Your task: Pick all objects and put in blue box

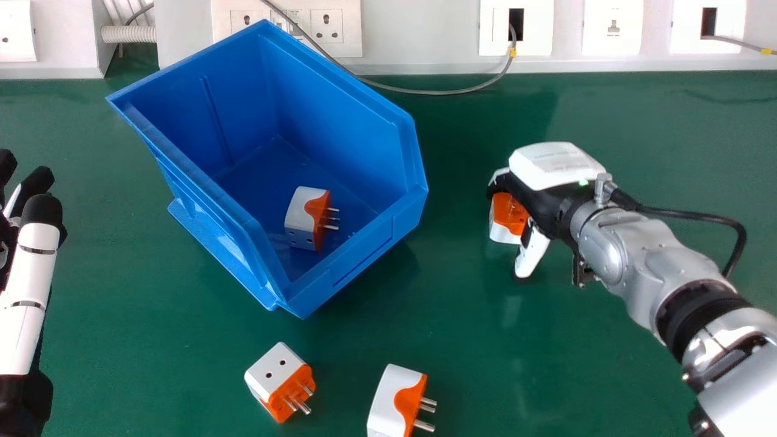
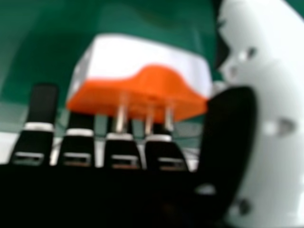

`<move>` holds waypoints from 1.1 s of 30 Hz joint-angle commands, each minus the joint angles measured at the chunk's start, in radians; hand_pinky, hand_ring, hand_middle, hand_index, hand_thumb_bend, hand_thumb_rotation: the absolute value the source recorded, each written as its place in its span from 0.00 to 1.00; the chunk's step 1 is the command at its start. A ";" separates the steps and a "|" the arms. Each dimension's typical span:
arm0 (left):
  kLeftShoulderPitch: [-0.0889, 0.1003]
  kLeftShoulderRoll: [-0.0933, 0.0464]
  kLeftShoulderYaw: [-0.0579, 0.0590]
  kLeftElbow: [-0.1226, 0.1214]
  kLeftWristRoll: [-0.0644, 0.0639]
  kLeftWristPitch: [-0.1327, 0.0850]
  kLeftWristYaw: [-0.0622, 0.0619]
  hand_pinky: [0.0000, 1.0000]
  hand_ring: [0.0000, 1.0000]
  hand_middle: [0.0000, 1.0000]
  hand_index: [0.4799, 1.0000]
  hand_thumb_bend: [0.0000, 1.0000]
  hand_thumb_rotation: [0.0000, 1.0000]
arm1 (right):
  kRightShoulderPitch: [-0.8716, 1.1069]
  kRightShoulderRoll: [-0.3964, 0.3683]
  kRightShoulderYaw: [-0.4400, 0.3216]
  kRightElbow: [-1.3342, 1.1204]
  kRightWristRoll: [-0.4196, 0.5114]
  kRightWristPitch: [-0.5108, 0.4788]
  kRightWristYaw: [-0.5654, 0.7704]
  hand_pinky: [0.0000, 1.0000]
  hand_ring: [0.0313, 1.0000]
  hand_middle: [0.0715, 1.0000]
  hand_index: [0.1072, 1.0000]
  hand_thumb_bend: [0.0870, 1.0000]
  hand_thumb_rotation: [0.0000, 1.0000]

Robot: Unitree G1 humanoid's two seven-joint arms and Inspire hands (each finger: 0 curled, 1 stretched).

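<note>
My right hand (image 1: 555,167) is to the right of the blue box (image 1: 358,285), its fingers bent round a white and orange plug adapter (image 1: 510,217). In the right hand view that adapter (image 2: 142,57) lies between the fingers and the thumb of my hand (image 2: 232,137), its metal pins toward the palm. Inside the box, another adapter (image 1: 306,218) rests on the floor. Two more are on the green table in front of the box: one (image 1: 276,373) nearer the left, the other (image 1: 394,397) by the bottom edge. My left hand (image 1: 36,261) stays at the left edge with straight fingers.
A white wall panel with sockets (image 1: 388,36) runs along the back of the green table (image 1: 461,340). A grey cable (image 1: 437,92) loops down behind the box onto the table. Bare tabletop lies between the box and my right hand.
</note>
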 commanded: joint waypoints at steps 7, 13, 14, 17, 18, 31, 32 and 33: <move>0.002 0.016 0.020 -0.016 -0.001 -0.019 -0.005 0.94 0.96 0.95 0.94 0.52 0.76 | 0.018 0.016 -0.005 -0.020 0.017 0.017 0.015 0.64 0.75 0.78 0.72 0.64 0.00; 0.010 0.025 0.030 -0.023 0.003 -0.019 -0.009 0.94 0.96 0.94 0.94 0.50 0.76 | 0.020 0.020 -0.007 -0.020 0.019 0.033 0.024 0.64 0.74 0.78 0.72 0.64 0.00; 0.011 0.026 0.032 -0.024 0.003 -0.019 -0.009 0.94 0.96 0.94 0.94 0.50 0.76 | 0.019 0.020 -0.007 -0.019 0.018 0.036 0.025 0.63 0.74 0.77 0.72 0.64 0.00; 0.014 0.027 0.034 -0.027 0.008 -0.018 -0.008 0.93 0.95 0.94 0.94 0.49 0.76 | 0.016 0.021 -0.002 -0.017 0.013 0.042 0.025 0.62 0.73 0.77 0.72 0.63 0.00; 0.015 0.027 0.034 -0.028 0.009 -0.018 -0.008 0.92 0.95 0.94 0.94 0.49 0.76 | 0.015 0.021 -0.001 -0.018 0.012 0.043 0.025 0.61 0.72 0.76 0.71 0.63 0.00; 0.026 0.024 0.040 -0.067 0.005 0.005 0.001 0.89 0.94 0.92 0.92 0.47 0.75 | 0.024 0.014 -0.005 -0.031 0.014 0.029 -0.011 0.58 0.69 0.72 0.70 0.61 0.00; 0.028 0.024 0.041 -0.069 0.004 0.005 0.001 0.89 0.94 0.92 0.91 0.47 0.75 | 0.025 0.013 -0.005 -0.030 0.013 0.028 -0.016 0.57 0.67 0.71 0.68 0.59 0.00; 0.031 0.024 0.042 -0.073 0.003 0.006 0.001 0.89 0.93 0.92 0.90 0.47 0.75 | 0.027 0.012 -0.006 -0.032 0.015 0.024 -0.023 0.54 0.64 0.68 0.66 0.58 0.00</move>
